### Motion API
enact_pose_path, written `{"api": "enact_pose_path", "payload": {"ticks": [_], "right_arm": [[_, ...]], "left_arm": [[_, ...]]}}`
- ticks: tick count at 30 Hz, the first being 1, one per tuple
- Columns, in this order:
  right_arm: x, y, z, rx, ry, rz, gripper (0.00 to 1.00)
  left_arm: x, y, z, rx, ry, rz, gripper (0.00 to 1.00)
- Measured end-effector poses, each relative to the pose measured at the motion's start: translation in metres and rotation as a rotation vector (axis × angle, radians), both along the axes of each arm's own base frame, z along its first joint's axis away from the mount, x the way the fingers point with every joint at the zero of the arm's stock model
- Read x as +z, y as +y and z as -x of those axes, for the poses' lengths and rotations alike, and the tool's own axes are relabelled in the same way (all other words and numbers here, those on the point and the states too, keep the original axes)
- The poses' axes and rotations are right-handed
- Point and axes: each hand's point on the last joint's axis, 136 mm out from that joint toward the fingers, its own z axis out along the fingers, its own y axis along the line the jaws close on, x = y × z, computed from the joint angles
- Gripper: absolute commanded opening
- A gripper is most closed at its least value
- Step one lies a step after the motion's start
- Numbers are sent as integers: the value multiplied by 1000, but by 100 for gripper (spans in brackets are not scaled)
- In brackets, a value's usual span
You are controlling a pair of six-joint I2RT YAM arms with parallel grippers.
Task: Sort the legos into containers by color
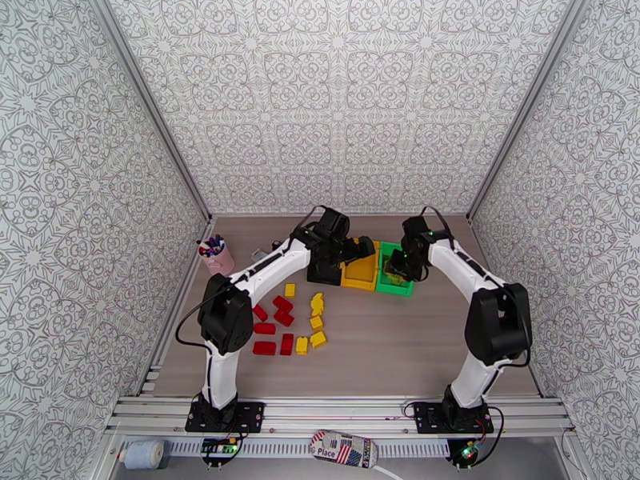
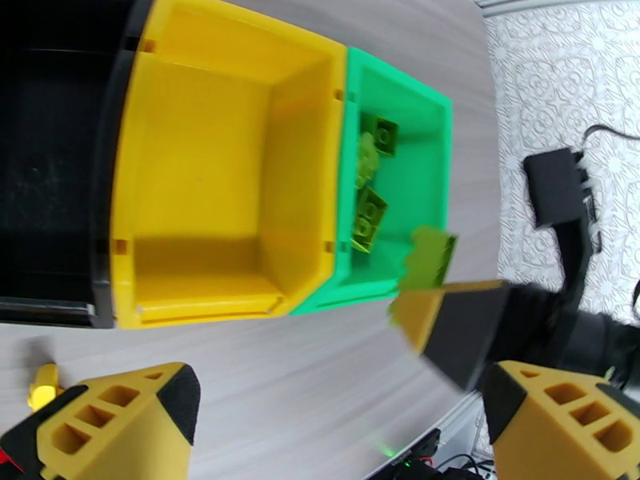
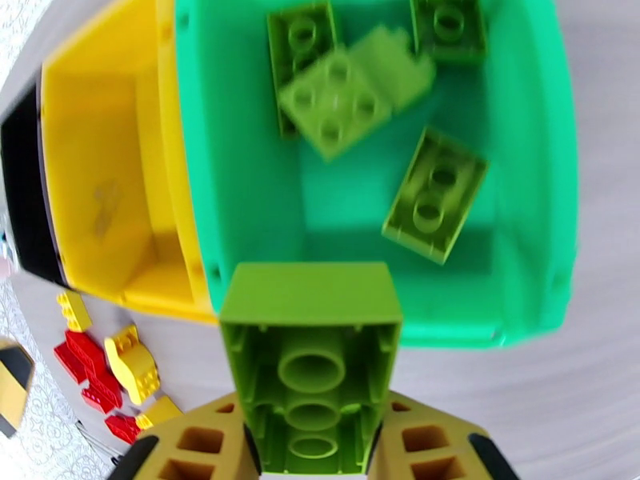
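- Bricks like these look light, stiff and hard, with smooth plastic walls that I'd guess are a bit slippery. The sure hold is across two flat opposite sides, not over the studs.
- That is how the right gripper (image 3: 314,442) has the lime brick (image 3: 310,346). Its fingers are clamped on the brick's side walls at one end, and the hollow underside faces the wrist camera.
- The lime brick hangs over the near rim of the green bin (image 3: 240,194), not yet inside it. Being so light and tough, it should take a short drop without harm.
- The green bin holds four or five loose lime pieces (image 3: 436,194), lying at odd angles near the far wall. There is bare floor below the held one.
- The yellow bin (image 2: 200,154) sits touching the green bin's side and is empty.
- The black bin (image 2: 48,154) sits on the yellow one's other side. Its inside is too dark to say what it holds.
- The left gripper (image 2: 340,402) stands wide open with nothing in it, above the table (image 1: 400,346) just in front of the bins.
- Red bricks (image 1: 272,326) and yellow bricks (image 1: 314,322) lie in a loose cluster on the table, in front of the bins and on the left arm's side.
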Motion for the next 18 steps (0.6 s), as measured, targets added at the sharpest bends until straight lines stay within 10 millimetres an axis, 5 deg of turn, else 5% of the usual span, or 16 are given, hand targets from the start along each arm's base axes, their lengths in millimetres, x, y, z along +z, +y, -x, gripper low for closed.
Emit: {"api": "enact_pose_path", "payload": {"ticks": [8, 14, 18], "right_arm": [[2, -5, -27, 13, -2, 12, 56], [2, -3, -24, 20, 12, 5, 58], [6, 6, -12, 45, 9, 0, 60]], "left_arm": [[-2, 42, 24, 48, -5, -93, 99], [8, 82, 56, 95, -31, -145, 99], [-3, 109, 81, 126, -12, -192, 99]]}}
